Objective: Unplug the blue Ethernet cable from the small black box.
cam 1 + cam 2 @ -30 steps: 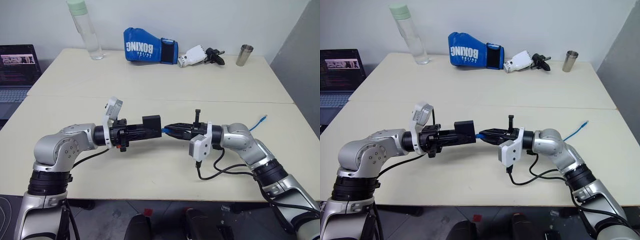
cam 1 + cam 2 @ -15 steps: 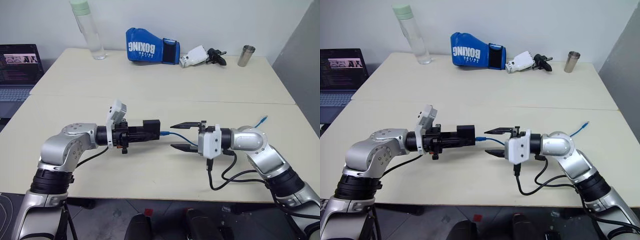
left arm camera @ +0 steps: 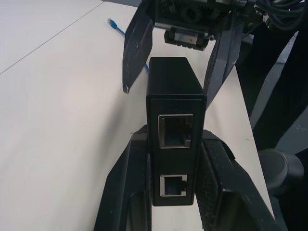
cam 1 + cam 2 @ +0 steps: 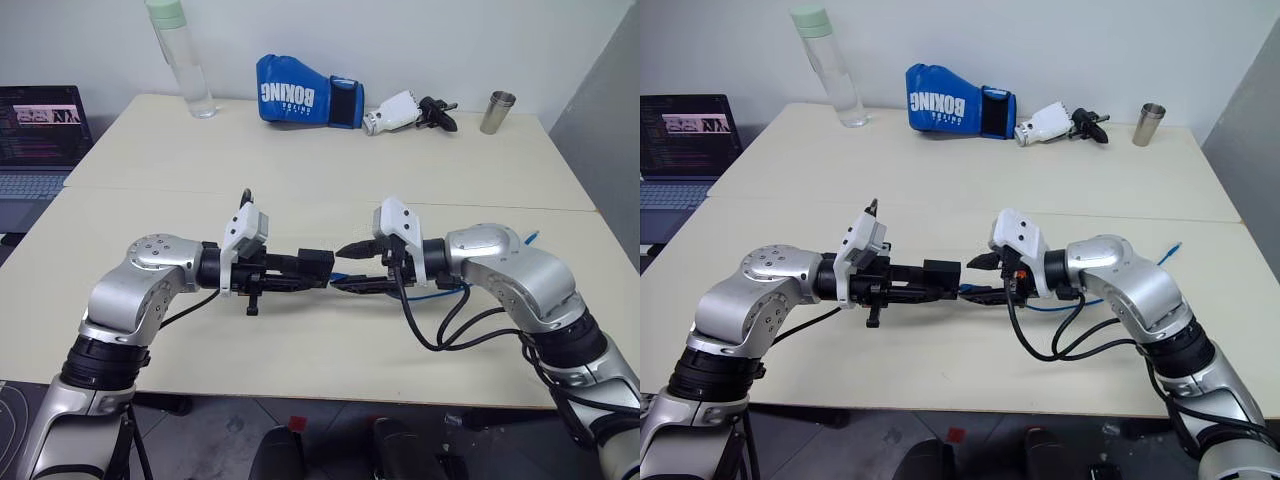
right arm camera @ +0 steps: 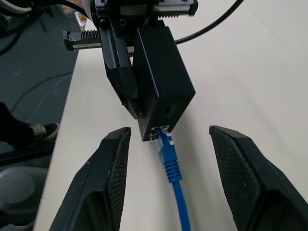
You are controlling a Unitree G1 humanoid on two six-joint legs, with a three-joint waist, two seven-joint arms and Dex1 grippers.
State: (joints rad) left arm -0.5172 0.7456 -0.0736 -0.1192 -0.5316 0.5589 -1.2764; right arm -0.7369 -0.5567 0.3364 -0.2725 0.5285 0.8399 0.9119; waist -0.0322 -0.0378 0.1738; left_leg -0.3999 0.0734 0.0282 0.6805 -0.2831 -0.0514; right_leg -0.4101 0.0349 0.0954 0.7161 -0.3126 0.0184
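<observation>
Right end effector [image 5: 166, 183] rolled and spread wide, left end effector [image 3: 168, 192] gripping small black box [image 3: 174, 115], blue Ethernet cable [image 5: 171, 168] plugged in

A big pale table [image 4: 300, 160] carries everything. Along its far edge stand a clear water bottle [image 4: 180, 60] near the left corner and a metal cup [image 4: 494, 111] near the right corner. Between them lie a blue boxing glove [image 4: 300, 92] and a white and black gripper part [image 4: 408, 110]. A blue Ethernet cable [image 4: 1168, 253] reaches toward the right edge.

Matt black plastic box [image 5: 161, 91], ribbed blue rubbery cable [image 5: 174, 180], textured pincer pads [image 5: 113, 180], smooth matt tabletop [image 4: 300, 160].
</observation>
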